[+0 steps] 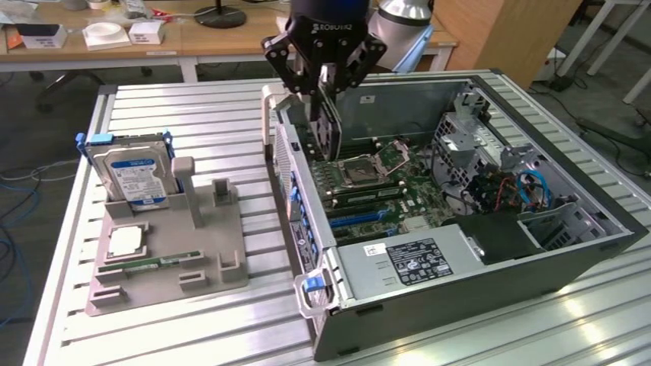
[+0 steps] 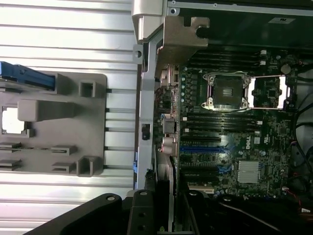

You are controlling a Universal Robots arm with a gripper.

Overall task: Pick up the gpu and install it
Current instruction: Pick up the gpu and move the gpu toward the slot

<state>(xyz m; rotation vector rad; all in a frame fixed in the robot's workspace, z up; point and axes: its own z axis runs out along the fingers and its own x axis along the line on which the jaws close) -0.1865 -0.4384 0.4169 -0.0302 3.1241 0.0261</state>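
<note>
Above the open case (image 1: 569, 252), close to its rear wall on the exterior view's left, my claw (image 1: 325, 85) pinches the gpu (image 1: 325, 126) by its top edge.

1. State: the card hangs upright, edge down, over the motherboard (image 1: 407, 191). It appears apart from the board and not yet in a slot.
2. Step in hand: transport and alignment. Pick-up looks complete, and the grey holder (image 1: 219, 267) on the table stands well apart from the card.
3. Requirement for seating, as I judge it: the lower edge must run parallel to the blue slot (image 2: 203, 148) and directly over it, with the bracket end against the rear wall. Descent must be straight, without tilt.
4. Caution: a skewed card may catch the rear wall or the neighbouring memory slots.
</note>
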